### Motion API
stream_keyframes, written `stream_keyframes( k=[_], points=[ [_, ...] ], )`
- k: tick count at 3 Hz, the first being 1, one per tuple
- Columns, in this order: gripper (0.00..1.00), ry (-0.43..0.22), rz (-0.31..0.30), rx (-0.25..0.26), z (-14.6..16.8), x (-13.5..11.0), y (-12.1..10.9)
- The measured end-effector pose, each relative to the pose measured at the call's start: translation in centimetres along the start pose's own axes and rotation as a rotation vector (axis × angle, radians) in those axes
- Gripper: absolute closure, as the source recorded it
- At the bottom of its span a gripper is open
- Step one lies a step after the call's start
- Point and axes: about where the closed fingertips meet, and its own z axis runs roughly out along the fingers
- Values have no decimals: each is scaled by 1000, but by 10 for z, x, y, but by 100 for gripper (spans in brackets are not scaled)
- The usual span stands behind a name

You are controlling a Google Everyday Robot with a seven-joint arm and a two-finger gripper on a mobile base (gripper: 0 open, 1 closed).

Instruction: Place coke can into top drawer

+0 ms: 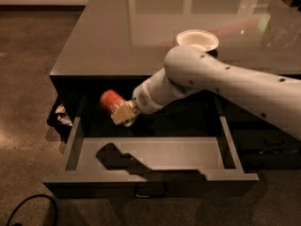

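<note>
The coke can (110, 100) is red-orange with white lettering, tilted, and held in my gripper (123, 115). The gripper is shut on the can and hangs over the rear left part of the open top drawer (188, 153), above its grey floor. The white arm reaches in from the right across the drawer. The drawer is pulled out toward me, with its curved handle (150, 190) on the front panel. The arm's shadow falls on the drawer floor.
A round white bowl (197, 39) sits on the glossy dark counter top (117, 36). Narrower stacked drawers (268, 145) stand at the right. A small bin with crumpled items (61, 116) sits left of the cabinet. A black cable (28, 208) lies on the floor at lower left.
</note>
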Motion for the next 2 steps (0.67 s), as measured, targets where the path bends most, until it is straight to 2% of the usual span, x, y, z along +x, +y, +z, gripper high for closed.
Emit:
stream_keyframes(
  k=[1, 2],
  points=[
    [100, 90, 62, 23, 39, 40, -23],
    [100, 117, 124, 77, 71, 63, -47]
  ],
)
